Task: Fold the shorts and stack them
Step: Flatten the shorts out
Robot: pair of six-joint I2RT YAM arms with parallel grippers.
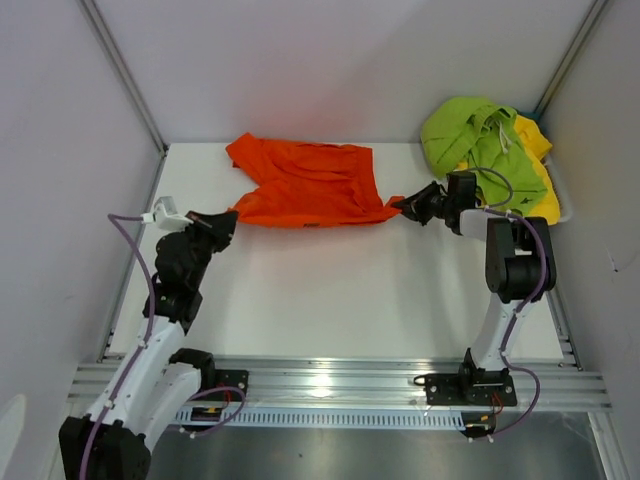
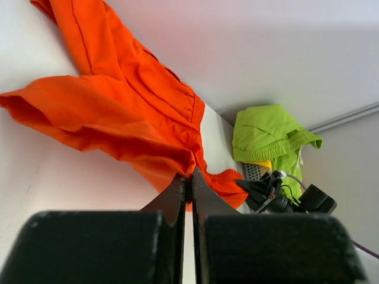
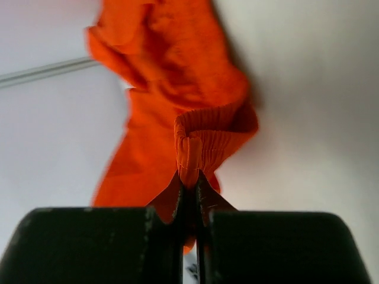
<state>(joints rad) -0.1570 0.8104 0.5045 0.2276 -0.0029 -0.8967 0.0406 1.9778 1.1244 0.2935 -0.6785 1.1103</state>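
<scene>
The orange shorts (image 1: 305, 185) hang stretched between both grippers over the back of the white table (image 1: 330, 290). My left gripper (image 1: 228, 219) is shut on their left corner, where thin orange cloth (image 2: 118, 112) is pinched at the tips (image 2: 190, 173). My right gripper (image 1: 408, 207) is shut on the ribbed waistband (image 3: 204, 139) at the shorts' right end (image 3: 189, 177). One leg of the shorts (image 1: 248, 152) trails toward the back. Lime green shorts (image 1: 475, 135) lie heaped at the back right over yellow ones (image 1: 535, 150).
The heap rests in a pale tray (image 1: 562, 205) at the table's right edge. Grey walls with metal posts (image 1: 125, 75) close in the back and sides. A metal rail (image 1: 330, 380) runs along the near edge by the arm bases.
</scene>
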